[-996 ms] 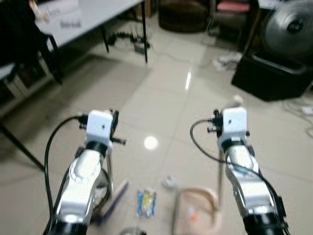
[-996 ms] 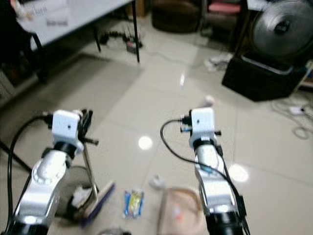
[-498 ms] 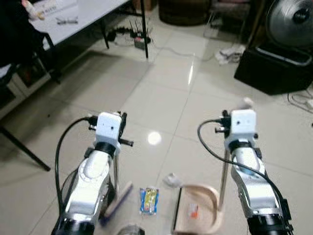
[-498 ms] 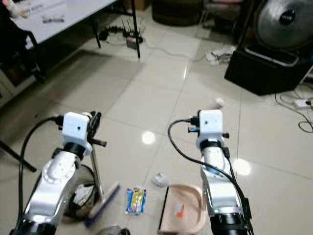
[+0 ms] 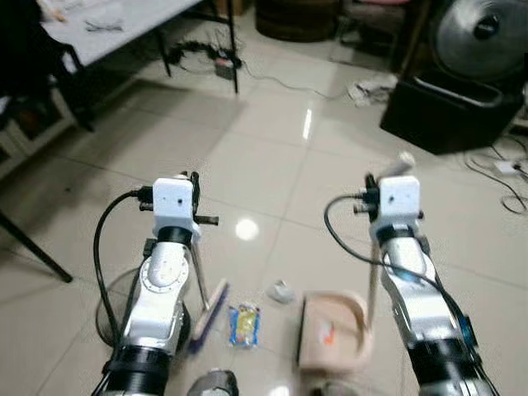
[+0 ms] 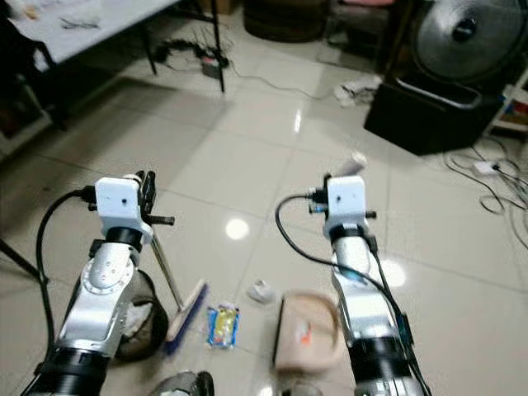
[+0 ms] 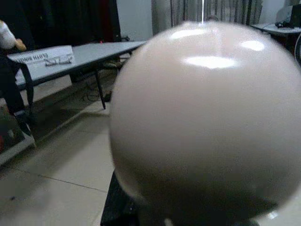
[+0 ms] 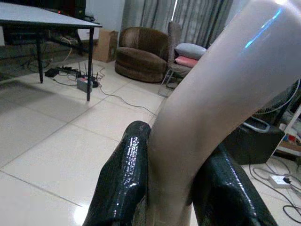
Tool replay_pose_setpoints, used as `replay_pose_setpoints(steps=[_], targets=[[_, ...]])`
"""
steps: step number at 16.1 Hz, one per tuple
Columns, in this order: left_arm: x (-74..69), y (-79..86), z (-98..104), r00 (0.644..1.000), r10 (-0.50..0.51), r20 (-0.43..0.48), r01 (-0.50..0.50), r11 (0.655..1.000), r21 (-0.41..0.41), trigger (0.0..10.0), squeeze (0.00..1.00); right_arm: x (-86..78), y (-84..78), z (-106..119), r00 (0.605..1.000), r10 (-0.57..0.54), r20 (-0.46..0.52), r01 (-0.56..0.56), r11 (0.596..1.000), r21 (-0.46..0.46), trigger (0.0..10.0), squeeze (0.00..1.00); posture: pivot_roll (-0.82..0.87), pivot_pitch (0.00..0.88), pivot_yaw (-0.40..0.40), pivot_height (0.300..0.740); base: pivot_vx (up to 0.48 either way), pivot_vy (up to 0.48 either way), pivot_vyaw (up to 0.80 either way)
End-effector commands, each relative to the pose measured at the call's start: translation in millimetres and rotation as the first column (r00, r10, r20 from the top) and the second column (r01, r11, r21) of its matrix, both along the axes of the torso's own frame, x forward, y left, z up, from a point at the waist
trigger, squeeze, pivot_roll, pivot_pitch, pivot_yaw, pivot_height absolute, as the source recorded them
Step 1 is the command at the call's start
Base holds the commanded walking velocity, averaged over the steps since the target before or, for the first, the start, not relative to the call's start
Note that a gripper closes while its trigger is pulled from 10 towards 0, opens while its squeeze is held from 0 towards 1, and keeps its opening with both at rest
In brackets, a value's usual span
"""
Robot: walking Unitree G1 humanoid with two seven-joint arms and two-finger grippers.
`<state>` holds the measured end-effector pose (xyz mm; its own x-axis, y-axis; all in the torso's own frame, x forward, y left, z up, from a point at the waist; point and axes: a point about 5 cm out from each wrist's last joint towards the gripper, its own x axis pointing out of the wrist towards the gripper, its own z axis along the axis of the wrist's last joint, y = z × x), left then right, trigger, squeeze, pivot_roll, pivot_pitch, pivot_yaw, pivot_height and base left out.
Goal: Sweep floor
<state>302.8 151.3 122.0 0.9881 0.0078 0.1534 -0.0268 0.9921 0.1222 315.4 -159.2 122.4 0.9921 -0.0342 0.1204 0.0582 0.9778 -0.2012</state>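
My left gripper [image 5: 192,183] is shut on the thin metal shaft of a broom, whose rounded beige knob [image 7: 207,117] looms in the left wrist view. The broom head [image 5: 210,304] rests on the tiled floor beside a yellow-blue wrapper [image 5: 244,323]. A crumpled scrap of paper [image 5: 282,290] lies just beyond it. My right gripper [image 8: 171,188] is shut on the beige dustpan handle [image 8: 211,94], one black finger on either side. The dustpan [image 5: 330,330] sits low at the floor, blurred, with a small orange bit [image 5: 327,334] inside.
A white table [image 5: 124,25] with black legs stands at the far left, a power strip and cables [image 5: 221,64] under it. A black box [image 5: 445,115] and a fan [image 5: 478,29] stand far right. A dark bin [image 6: 136,322] sits by my left arm. Loose cables [image 5: 505,169] trail at the right.
The whole view has shifted, so the camera moved. The broom head now lies closer to the wrapper. Both grippers keep their hold.
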Motion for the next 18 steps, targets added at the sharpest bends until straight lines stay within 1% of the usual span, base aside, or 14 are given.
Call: replay_pose_setpoints(steps=[1,2,4,5,7,8,9,10,11,12,15,16,17,18], targets=[[2.1,-1.8,4,0.999,0.010,0.037,-0.010,1.000,0.009,10.0,0.00,4.9,-3.1,5,0.999,-0.005,0.040,0.006,1.000,-0.017,10.0,0.00,0.02,0.219,0.021,0.740,0.000,0.000,0.00],[1.4,-4.9,2,0.999,0.000,0.043,-0.001,1.000,0.021,10.0,0.00,7.3,-5.0,4,0.998,-0.011,0.054,0.013,0.999,-0.033,10.0,0.00,0.03,0.239,0.019,0.740,0.000,0.000,0.00],[0.2,-7.4,-1,0.998,0.004,0.061,-0.008,0.998,0.061,10.0,0.00,10.5,-10.1,2,0.997,-0.027,0.077,0.029,0.999,-0.024,10.0,0.00,0.04,0.283,0.024,0.740,0.000,0.000,0.00],[-0.3,-7.2,0,0.997,0.012,0.080,-0.018,0.997,0.073,10.0,0.00,12.1,-9.2,-1,0.997,-0.012,0.082,0.015,0.999,-0.035,10.0,0.00,0.04,0.305,0.027,0.740,0.000,0.000,0.00],[0.3,-7.4,3,0.994,0.022,0.107,-0.030,0.997,0.072,10.0,0.00,14.7,-6.8,-5,0.997,0.008,0.079,-0.004,0.999,-0.049,10.0,0.00,0.05,0.326,0.029,0.740,0.000,0.000,0.00],[1.6,-9.4,5,0.992,0.022,0.120,-0.029,0.998,0.063,10.0,0.00,16.8,-4.5,-7,0.995,0.021,0.099,-0.017,0.999,-0.046,10.0,0.00,0.05,0.335,0.030,0.740,0.000,0.000,0.00],[2.8,-12.3,6,0.992,0.018,0.127,-0.026,0.998,0.055,10.0,0.00,18.5,-1.2,-5,0.991,0.031,0.129,-0.029,0.999,-0.022,10.0,0.00,0.05,0.344,0.029,0.740,0.000,0.000,0.00],[3.4,-15.5,5,0.992,0.012,0.126,-0.018,0.999,0.046,10.0,0.00,20.4,3.0,-4,0.989,0.037,0.145,-0.039,0.999,0.013,10.0,0.00,0.05,0.355,0.031,0.740,0.000,0.000,0.00],[2.5,-17.6,4,0.992,0.010,0.126,-0.015,0.999,0.041,10.0,0.00,21.2,8.6,-4,0.987,0.053,0.153,-0.056,0.998,0.014,10.0,0.00,0.04,0.365,0.026,0.740,0.000,0.000,0.00],[0.7,-21.5,0,0.994,0.011,0.113,-0.015,0.999,0.032,10.0,0.00,21.0,19.3,-8,0.984,0.095,0.148,-0.097,0.995,0.005,10.0,0.00,0.04,0.369,0.021,0.740,0.000,0.000,0.00],[-6.7,-27.5,-9,0.997,0.007,0.082,-0.008,1.000,0.011,10.0,0.00,14.9,42.1,-21,0.979,0.165,0.116,-0.165,0.986,-0.010,10.0,0.00,0.04,0.378,0.018,0.740,0.000,0.000,0.00],[-7.5,-27.4,-10,0.997,0.019,0.075,-0.018,1.000,-0.011,10.0,0.00,11.1,49.0,-27,0.978,0.184,0.101,-0.183,0.983,-0.018,10.0,0.00,0.04,0.381,0.017,0.740,0.000,0.000,0.00],[-5.8,-28.3,-6,0.996,0.039,0.078,-0.034,0.998,-0.060,10.0,0.00,5.7,56.0,-34,0.975,0.203,0.089,-0.202,0.979,-0.011,10.0,0.00,0.04,0.381,0.017,0.740,0.000,0.000,0.00],[-2.5,-30.3,-1,0.996,0.045,0.082,-0.036,0.994,-0.108,10.0,0.00,3.0,59.8,-37,0.975,0.206,0.080,-0.207,0.978,0.006,10.0,0.00,0.04,0.379,0.017,0.740,0.000,0.000,0.00]])
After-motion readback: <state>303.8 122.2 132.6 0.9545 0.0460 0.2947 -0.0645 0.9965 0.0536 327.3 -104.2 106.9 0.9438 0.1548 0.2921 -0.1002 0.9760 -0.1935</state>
